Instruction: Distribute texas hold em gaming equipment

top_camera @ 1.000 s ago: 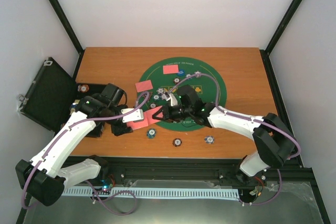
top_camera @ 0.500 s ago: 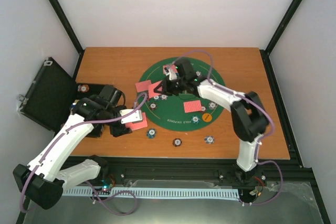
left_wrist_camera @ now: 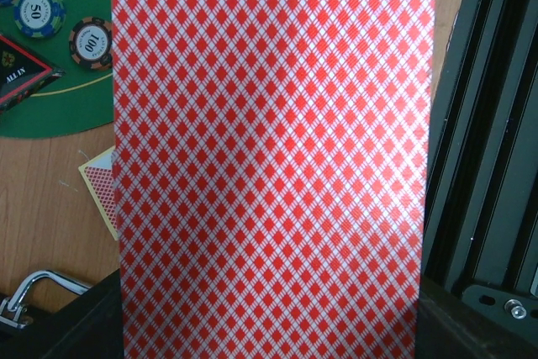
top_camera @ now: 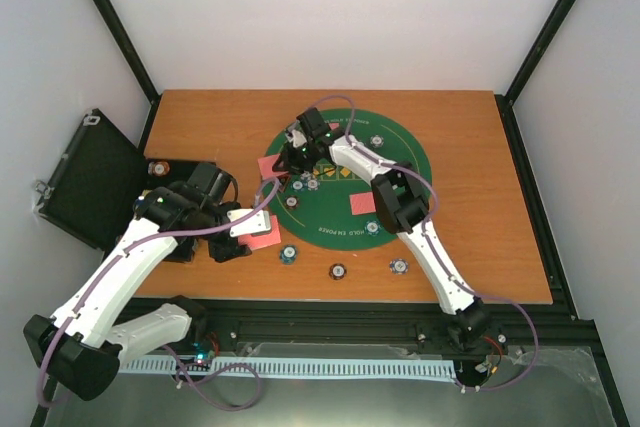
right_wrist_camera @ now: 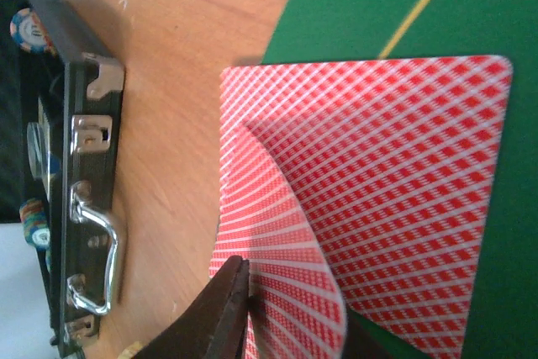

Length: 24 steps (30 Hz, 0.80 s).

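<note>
Three chips point(top_camera: 338, 271) out on wood near mat point(top_camera: 400, 162). Next, left gripper point(top_camera: 245, 232) clenched on card point(left_wrist_camera: 273, 166), undealt, by mat's near-left edge. Farther, right gripper point(right_wrist_camera: 244, 300) pinches curled card point(right_wrist_camera: 286, 233) over flat card point(right_wrist_camera: 403, 166) at mat's left edge. Beyond, spare chips point(right_wrist_camera: 34, 27) in case point(right_wrist_camera: 84, 174). Judging roughly midway.

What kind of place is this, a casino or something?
Most likely a robot test booth, not a casino: two robot arms bolted to a rail at a wooden table, plain white walls boxing it in, and a round green poker mat.
</note>
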{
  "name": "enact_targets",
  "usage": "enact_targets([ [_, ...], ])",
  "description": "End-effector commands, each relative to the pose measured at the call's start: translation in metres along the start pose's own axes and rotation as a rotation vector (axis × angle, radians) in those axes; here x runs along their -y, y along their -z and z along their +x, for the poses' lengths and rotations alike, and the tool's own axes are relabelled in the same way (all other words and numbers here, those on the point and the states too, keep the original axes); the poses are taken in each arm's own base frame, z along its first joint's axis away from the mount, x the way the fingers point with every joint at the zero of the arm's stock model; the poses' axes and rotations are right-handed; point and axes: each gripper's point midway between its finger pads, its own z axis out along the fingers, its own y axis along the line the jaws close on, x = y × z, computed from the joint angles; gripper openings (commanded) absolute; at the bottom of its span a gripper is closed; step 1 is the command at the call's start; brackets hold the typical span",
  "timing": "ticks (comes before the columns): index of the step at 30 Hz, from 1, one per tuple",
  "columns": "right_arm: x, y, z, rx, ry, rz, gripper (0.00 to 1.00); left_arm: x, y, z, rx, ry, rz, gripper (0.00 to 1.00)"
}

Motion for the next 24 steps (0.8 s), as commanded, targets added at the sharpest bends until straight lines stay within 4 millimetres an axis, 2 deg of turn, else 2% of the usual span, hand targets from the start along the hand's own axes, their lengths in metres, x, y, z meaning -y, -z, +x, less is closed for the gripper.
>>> enact_targets([
  [1,0.000,0.014,-0.007,-0.015,-0.022,0.030,0.21,0.000,0.011,-0.008,0.037,-0.006,-0.010,0.11],
  [3,0.000,0.023,-0.007,-0.002,-0.010,0.047,0.26,0.000,0.010,-0.008,0.040,-0.008,-0.009,0.11],
  [6,-0.004,0.042,-0.008,0.020,0.003,0.065,0.29,0.001,0.009,-0.008,0.039,-0.004,-0.006,0.11],
  [10,-0.018,0.068,-0.011,0.049,0.034,0.072,0.43,0.000,0.008,-0.007,0.037,-0.004,-0.008,0.11],
  [15,-0.039,0.098,-0.012,0.077,0.062,0.081,0.44,-0.001,0.006,-0.005,0.026,0.002,-0.013,0.11],
  [17,-0.048,0.110,-0.005,0.087,0.068,0.074,0.46,-0.002,0.004,-0.004,0.021,0.002,-0.015,0.11],
  [19,-0.069,0.132,0.000,0.127,0.089,0.040,0.51,-0.003,0.001,-0.002,0.014,0.003,-0.017,0.11],
  [24,-0.084,0.164,0.059,0.174,0.048,-0.093,0.67,-0.005,0.000,-0.005,0.022,0.007,-0.017,0.11],
])
